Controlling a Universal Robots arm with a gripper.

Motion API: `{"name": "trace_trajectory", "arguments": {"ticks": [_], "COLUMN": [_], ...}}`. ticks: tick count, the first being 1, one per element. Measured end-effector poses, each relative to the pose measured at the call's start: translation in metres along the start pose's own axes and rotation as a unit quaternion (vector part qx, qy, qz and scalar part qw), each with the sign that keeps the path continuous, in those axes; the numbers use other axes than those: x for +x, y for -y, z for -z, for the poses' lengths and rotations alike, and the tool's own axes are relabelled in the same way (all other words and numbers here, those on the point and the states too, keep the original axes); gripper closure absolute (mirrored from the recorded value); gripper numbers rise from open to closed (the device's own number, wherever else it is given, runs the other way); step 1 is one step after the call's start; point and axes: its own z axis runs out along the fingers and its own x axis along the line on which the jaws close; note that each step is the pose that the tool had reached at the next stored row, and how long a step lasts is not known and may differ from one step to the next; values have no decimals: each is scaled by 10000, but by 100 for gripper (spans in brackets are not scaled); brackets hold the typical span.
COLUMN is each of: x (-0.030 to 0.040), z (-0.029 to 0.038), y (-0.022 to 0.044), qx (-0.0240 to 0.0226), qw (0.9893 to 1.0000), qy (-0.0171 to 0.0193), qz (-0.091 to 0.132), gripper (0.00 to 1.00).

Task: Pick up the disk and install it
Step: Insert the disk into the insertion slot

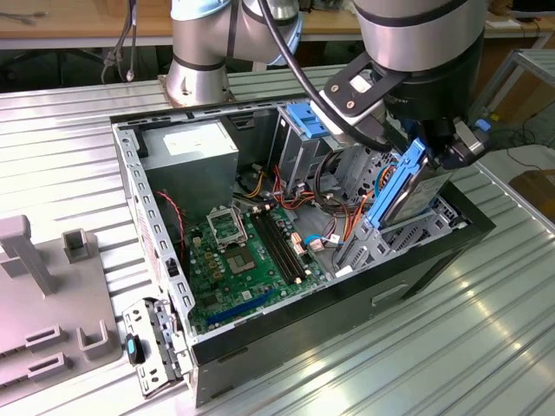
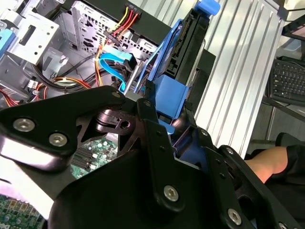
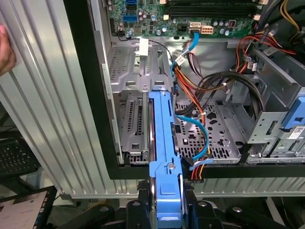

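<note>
Holding disk (image 1: 401,186) with tool (image 3: 167,212) over case (image 1: 390,279)

An open computer case (image 1: 130,199) lies on a ribbed metal table (image 1: 390,364), holding a green motherboard (image 1: 238,260), a grey power supply box (image 1: 186,160), a blue-topped drive cage (image 1: 303,121) and tangled orange cables (image 3: 188,90), while a grey fixture (image 1: 43,303) stands beside it.

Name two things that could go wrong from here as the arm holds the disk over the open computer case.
1. The disk, tilted in the gripper, hangs close to loose orange and blue cables; it could snag or pinch them.
2. It is tilted relative to the metal drive bay, so its blue rails might catch the bay's edge and jam.
3. A person's hand shows near the arm's workspace and could be bumped.
</note>
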Motion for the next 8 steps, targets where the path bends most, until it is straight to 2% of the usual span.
{"name": "trace_trajectory", "arguments": {"ticks": [3, 8], "x": [0, 0], "z": [-28, -31], "y": [-24, -26], "qx": [0, 0], "qw": [10000, 10000], "qy": [-1, -1], "qz": [0, 0], "gripper": [63, 63]}}
